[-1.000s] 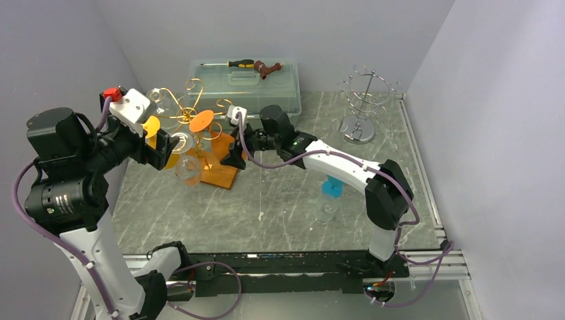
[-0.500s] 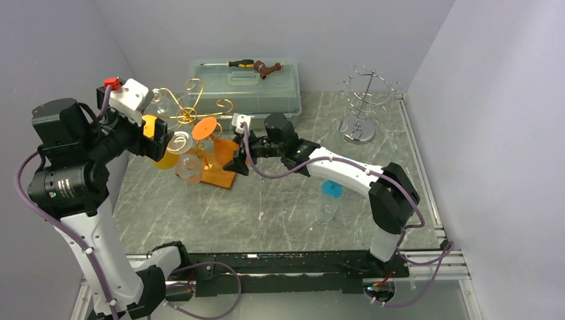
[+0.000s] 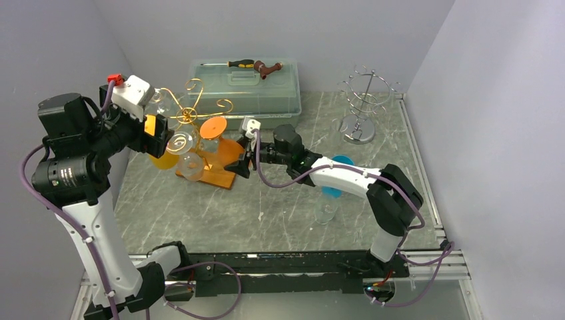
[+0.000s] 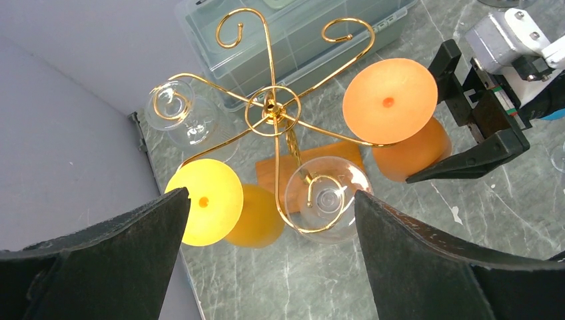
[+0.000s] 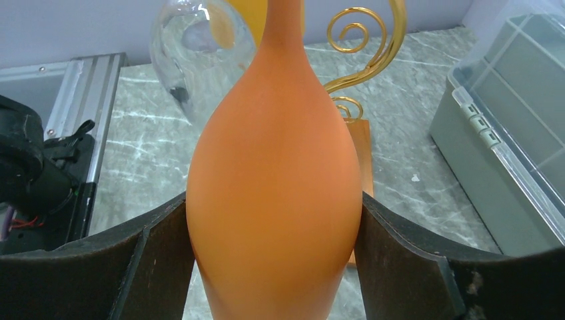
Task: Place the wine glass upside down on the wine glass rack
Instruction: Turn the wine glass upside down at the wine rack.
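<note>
Right claw [image 5: 273, 207]: grasping. Both fingers [image 5: 160, 267] lie flat against opposite sides of the bowl of the orange wine glass [image 5: 273, 153], which fills the gap between them.

The orange wine glass hangs upside down on the wine glass rack [image 4: 272, 107]. Its round foot [image 4: 390, 100] rests on top of one gold wire arm, above the claw's fingers. The bowl hangs below that arm, inside the grip.

The rack's wooden base [image 3: 220, 177] sits on the marble table [image 3: 280, 207], just past the right claw's fingertips and lower than them.

Left claw [image 4: 272, 200]: released, its jaws spread wide with nothing between them. It hangs above the rack, looking down on the central ring.

Directly below the left claw, a clear wine glass [image 4: 326, 197] hangs inverted. A yellow wine glass [image 4: 203, 200] hangs just inside its left finger. A second clear glass [image 4: 176, 113] hangs farther out, beyond that finger.
</note>
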Action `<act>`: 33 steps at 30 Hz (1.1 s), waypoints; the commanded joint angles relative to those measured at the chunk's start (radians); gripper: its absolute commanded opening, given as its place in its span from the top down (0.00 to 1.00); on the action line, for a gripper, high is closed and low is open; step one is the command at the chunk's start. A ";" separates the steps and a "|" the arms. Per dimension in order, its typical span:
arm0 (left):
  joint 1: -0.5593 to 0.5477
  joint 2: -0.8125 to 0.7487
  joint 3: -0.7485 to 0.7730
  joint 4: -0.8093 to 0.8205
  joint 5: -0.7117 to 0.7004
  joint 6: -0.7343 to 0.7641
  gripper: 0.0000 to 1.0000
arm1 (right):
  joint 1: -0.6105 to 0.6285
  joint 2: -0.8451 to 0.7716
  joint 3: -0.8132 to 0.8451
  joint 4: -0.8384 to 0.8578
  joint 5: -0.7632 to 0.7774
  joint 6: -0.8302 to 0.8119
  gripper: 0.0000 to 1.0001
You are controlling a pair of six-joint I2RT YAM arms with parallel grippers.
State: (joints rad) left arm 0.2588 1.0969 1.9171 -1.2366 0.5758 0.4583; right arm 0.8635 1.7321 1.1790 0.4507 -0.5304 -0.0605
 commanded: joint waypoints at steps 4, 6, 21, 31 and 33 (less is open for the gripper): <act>0.004 0.018 -0.002 0.047 -0.008 -0.006 0.01 | -0.004 -0.002 -0.008 0.151 0.044 0.059 0.12; 0.005 0.025 0.006 0.045 -0.010 -0.003 0.00 | -0.004 0.004 0.002 0.131 0.044 0.059 0.00; 0.004 0.028 -0.016 0.062 -0.005 0.005 0.00 | -0.011 -0.183 -0.026 -0.121 0.109 -0.033 0.00; 0.004 0.075 0.020 0.045 0.033 -0.030 0.01 | -0.055 -0.343 0.186 -0.597 0.177 -0.024 0.01; 0.005 0.097 0.041 0.034 0.049 -0.037 0.01 | -0.072 -0.312 0.273 -0.670 0.243 0.004 0.04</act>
State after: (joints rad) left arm 0.2588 1.1660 1.9053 -1.2102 0.5789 0.4503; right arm 0.8173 1.4124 1.2980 -0.0242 -0.3977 -0.0860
